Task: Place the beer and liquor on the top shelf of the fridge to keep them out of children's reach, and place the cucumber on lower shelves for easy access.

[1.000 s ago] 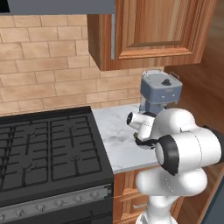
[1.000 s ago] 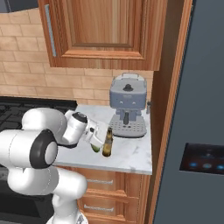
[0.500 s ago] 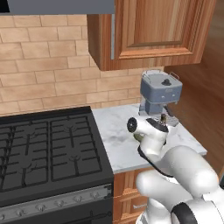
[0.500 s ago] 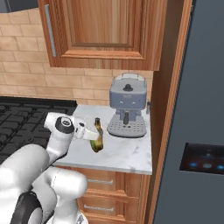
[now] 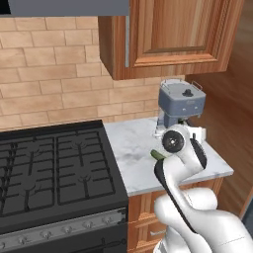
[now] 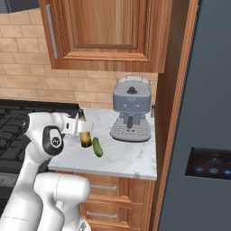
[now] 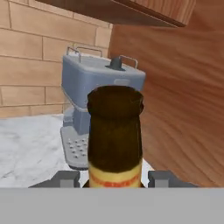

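On my right base view the fridge (image 6: pixel 203 135) takes up the whole right side, a tall dark grey slab with its black panel of blue lights low down; its door is shut, so I cannot see any shelf inside. A wooden side panel (image 6: pixel 173 90) stands between it and the marble counter (image 6: pixel 122 158). To the left of the counter sits the black stove (image 5: pixel 49 168), with the brick wall (image 5: pixel 54 84) behind it and a wooden wall cabinet (image 5: pixel 173 34) overhead.

At the back of the counter, near the wooden panel, stands the grey coffee machine (image 6: pixel 131 113); in my hand view it fills the middle distance (image 7: pixel 83 87), directly behind what I am carrying.

The gripper (image 6: pixel 81 127) is over the counter's left part, and I have it clamped on the beer (image 6: pixel 84 133). In the hand view the brown bottle (image 7: pixel 114 131) stands upright between my two fingertips (image 7: pixel 65 179), its yellowish label band at the level of the pads. From the right base view the bottle appears raised a little off the marble, though I cannot tell for certain.

The cucumber (image 6: pixel 97 146) lies flat on the counter just beside the bottle, towards the front edge; from the left base view only its green end (image 5: pixel 158 154) peeks out from behind my arm.
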